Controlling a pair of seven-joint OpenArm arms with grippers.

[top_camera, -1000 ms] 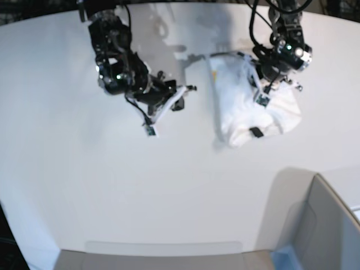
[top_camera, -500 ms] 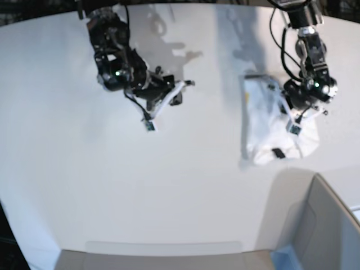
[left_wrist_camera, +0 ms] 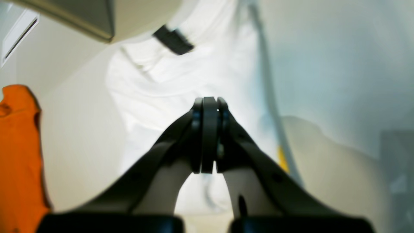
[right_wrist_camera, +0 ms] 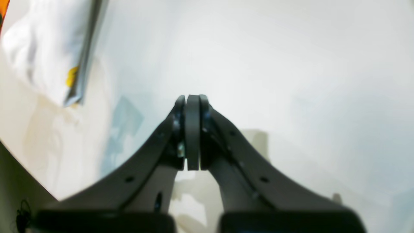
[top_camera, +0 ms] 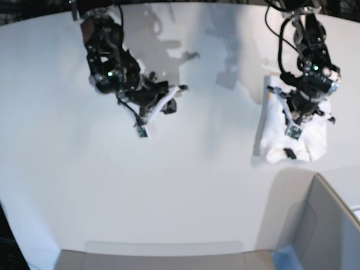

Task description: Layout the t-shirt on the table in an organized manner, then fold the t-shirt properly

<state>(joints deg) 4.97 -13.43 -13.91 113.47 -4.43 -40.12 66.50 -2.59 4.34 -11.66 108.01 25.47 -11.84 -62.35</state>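
We see the t-shirt [top_camera: 275, 132] as plain white, with a small black neck tag [left_wrist_camera: 173, 39] near the collar. A yellow patch of print [left_wrist_camera: 282, 159] peeks out at one folded edge, and the same yellow shows in the right wrist view [right_wrist_camera: 71, 75]. The fold edge beside it reads grey-blue. The table [top_camera: 185, 185] is smooth white, shading cream in the wrist views. Both arms are black with white trim and a small green light each; the left gripper [left_wrist_camera: 208, 136] and right gripper [right_wrist_camera: 192, 132] have black fingers with dark grey pads. Orange fabric [left_wrist_camera: 19, 158] sits at the left wrist view's edge. The box [top_camera: 329, 225] at the corner is grey.
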